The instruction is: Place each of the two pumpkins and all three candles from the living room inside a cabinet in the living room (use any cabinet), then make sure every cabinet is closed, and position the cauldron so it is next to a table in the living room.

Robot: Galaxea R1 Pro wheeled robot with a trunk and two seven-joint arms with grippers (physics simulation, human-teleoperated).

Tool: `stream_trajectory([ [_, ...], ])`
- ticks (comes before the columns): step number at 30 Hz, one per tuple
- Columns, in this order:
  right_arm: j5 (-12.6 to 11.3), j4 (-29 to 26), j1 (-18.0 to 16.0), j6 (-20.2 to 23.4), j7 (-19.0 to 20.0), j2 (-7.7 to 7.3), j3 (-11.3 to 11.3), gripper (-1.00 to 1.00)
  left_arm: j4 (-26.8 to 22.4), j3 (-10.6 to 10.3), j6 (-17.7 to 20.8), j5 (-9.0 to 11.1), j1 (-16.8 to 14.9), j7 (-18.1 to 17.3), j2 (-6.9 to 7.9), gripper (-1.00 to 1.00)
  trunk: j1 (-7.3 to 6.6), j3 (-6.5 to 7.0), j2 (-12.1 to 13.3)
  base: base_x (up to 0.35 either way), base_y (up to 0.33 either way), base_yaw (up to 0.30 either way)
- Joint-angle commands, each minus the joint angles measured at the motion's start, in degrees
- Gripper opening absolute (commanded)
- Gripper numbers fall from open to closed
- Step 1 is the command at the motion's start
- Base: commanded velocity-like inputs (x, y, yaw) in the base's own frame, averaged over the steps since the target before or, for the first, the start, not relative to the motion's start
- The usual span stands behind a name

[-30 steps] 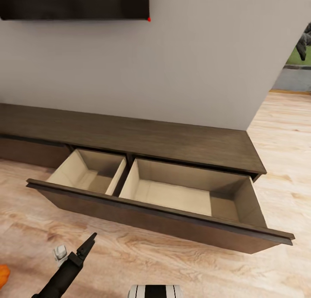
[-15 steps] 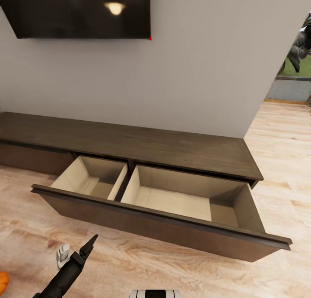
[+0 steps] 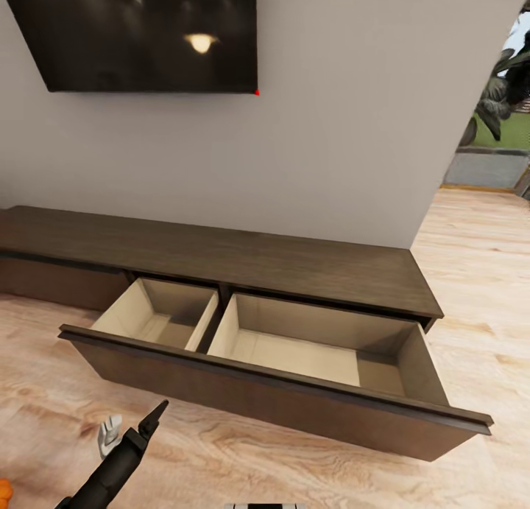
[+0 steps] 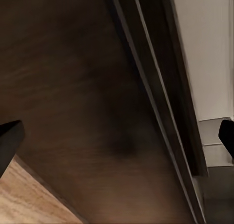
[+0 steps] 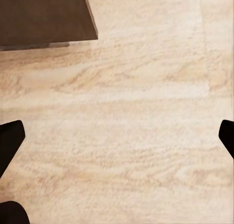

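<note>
The cabinet (image 3: 221, 255) runs along the wall (image 3: 353, 126) below a mounted screen (image 3: 147, 34), its drawer (image 3: 280, 376) pulled out over the floor (image 3: 478, 273), two compartments side by side.

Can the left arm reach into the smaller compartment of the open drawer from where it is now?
Probably yes. The drawer is pulled far out, its smaller compartment open from above and holding nothing. The left pincer hangs open before the front panel, so it must rise over that edge first.
</note>
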Motion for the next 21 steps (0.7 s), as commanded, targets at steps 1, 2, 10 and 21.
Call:
stream_trajectory([
  [1, 0.17, -0.07, -0.11, 0.78, 0.48, -0.31, 0.31, 1.00, -0.04, -0.02, 0.43, 0.57, 0.02, -0.01, 0.02, 1.00, -0.03, 0.19, 0.00, 0.000, 0.000, 0.000],
  [2, 0.08, 0.01, -0.16, 1.21, 0.62, -0.82, 0.89, 1.00, -0.05, -0.03, 0.41, 0.54, 0.02, 0.01, 0.02, 1.00, -0.06, 0.41, 0.01, 0.000, 0.000, 0.000],
  [10, -0.51, 1.20, 0.32, 1.91, 1.39, -3.89, 3.53, 1.00, -0.03, -0.08, 0.34, 0.40, 0.02, 0.08, 0.02, 1.00, -0.26, 2.19, 0.12, 0.000, 0.000, 0.000],
  [21, -16.21, 2.82, 8.12, 4.54, 1.42, -11.46, 18.53, 1.00, -0.02, -0.04, 0.33, 0.36, 0.02, 0.17, 0.02, 1.00, -0.55, 4.62, 0.27, 0.000, 0.000, 0.000],
])
